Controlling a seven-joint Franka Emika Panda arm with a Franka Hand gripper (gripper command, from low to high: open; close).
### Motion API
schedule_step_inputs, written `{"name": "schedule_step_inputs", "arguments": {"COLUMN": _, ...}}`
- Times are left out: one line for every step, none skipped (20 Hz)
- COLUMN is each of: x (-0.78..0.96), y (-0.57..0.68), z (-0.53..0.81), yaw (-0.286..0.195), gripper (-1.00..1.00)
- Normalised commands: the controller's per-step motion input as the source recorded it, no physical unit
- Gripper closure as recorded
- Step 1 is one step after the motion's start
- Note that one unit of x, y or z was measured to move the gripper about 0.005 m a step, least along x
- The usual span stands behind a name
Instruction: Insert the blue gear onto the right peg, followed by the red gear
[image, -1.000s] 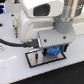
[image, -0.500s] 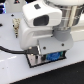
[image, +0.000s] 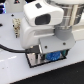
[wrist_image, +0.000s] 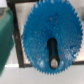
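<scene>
Reading across the exterior view from its left, you have a black cable (image: 12, 50), then the gripper (image: 44, 54) low over a dark base (image: 34, 59), with the blue gear (image: 54, 56) beneath it. In the wrist view the blue gear (wrist_image: 50, 35) sits around a dark peg (wrist_image: 53, 52). You cannot tell how the jaws stand.

White, rounded robot arm (image: 52, 17) with a grey recessed panel, black cable (image: 10, 48), and dark gripper (image: 42, 50).

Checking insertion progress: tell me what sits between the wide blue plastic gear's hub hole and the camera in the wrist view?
In the wrist view a dark cylindrical peg rises through the hub of the wide blue plastic gear; nothing else lies there.
</scene>
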Motion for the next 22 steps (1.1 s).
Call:
{"name": "schedule_step_inputs", "arguments": {"x": -0.19, "y": 0.13, "z": 0.50, "yaw": 0.000, "gripper": -1.00}}
{"name": "schedule_step_inputs", "arguments": {"x": -0.28, "y": 0.14, "z": 0.42, "yaw": 0.000, "gripper": -1.00}}
{"name": "schedule_step_inputs", "arguments": {"x": -0.38, "y": 0.15, "z": 0.39, "yaw": 0.000, "gripper": -1.00}}
{"name": "schedule_step_inputs", "arguments": {"x": -0.42, "y": 0.17, "z": 0.37, "yaw": 0.000, "gripper": -1.00}}
{"name": "schedule_step_inputs", "arguments": {"x": -0.49, "y": 0.19, "z": 0.36, "yaw": 0.000, "gripper": -1.00}}
{"name": "schedule_step_inputs", "arguments": {"x": -0.52, "y": 0.18, "z": 0.35, "yaw": 0.000, "gripper": -1.00}}
{"name": "schedule_step_inputs", "arguments": {"x": -0.55, "y": 0.20, "z": 0.35, "yaw": 0.000, "gripper": -1.00}}
{"name": "schedule_step_inputs", "arguments": {"x": -0.49, "y": 0.28, "z": 0.30, "yaw": 0.000, "gripper": -1.00}}
{"name": "schedule_step_inputs", "arguments": {"x": -0.53, "y": 0.28, "z": 0.26, "yaw": 0.000, "gripper": -1.00}}
{"name": "schedule_step_inputs", "arguments": {"x": -0.56, "y": 0.29, "z": 0.23, "yaw": 0.000, "gripper": -1.00}}
{"name": "schedule_step_inputs", "arguments": {"x": -0.61, "y": 0.31, "z": 0.19, "yaw": 0.000, "gripper": -1.00}}
{"name": "schedule_step_inputs", "arguments": {"x": -0.68, "y": 0.31, "z": 0.11, "yaw": 0.000, "gripper": -1.00}}
{"name": "schedule_step_inputs", "arguments": {"x": -0.73, "y": 0.27, "z": 0.10, "yaw": 0.000, "gripper": -1.00}}
{"name": "schedule_step_inputs", "arguments": {"x": -0.74, "y": 0.17, "z": 0.07, "yaw": 0.000, "gripper": -1.00}}
{"name": "schedule_step_inputs", "arguments": {"x": -0.74, "y": 0.17, "z": 0.07, "yaw": 0.000, "gripper": -1.00}}
{"name": "schedule_step_inputs", "arguments": {"x": -0.76, "y": 0.13, "z": 0.04, "yaw": 0.000, "gripper": -1.00}}
{"name": "schedule_step_inputs", "arguments": {"x": -0.77, "y": 0.12, "z": 0.01, "yaw": 0.000, "gripper": -1.00}}
{"name": "schedule_step_inputs", "arguments": {"x": -0.77, "y": 0.12, "z": -0.01, "yaw": 0.000, "gripper": -1.00}}
{"name": "schedule_step_inputs", "arguments": {"x": -0.77, "y": 0.11, "z": -0.01, "yaw": 0.000, "gripper": -1.00}}
{"name": "schedule_step_inputs", "arguments": {"x": -0.77, "y": 0.10, "z": -0.02, "yaw": 0.000, "gripper": -1.00}}
{"name": "schedule_step_inputs", "arguments": {"x": -0.74, "y": 0.10, "z": -0.04, "yaw": 0.000, "gripper": -1.00}}
{"name": "schedule_step_inputs", "arguments": {"x": -0.72, "y": 0.09, "z": -0.06, "yaw": 0.000, "gripper": -1.00}}
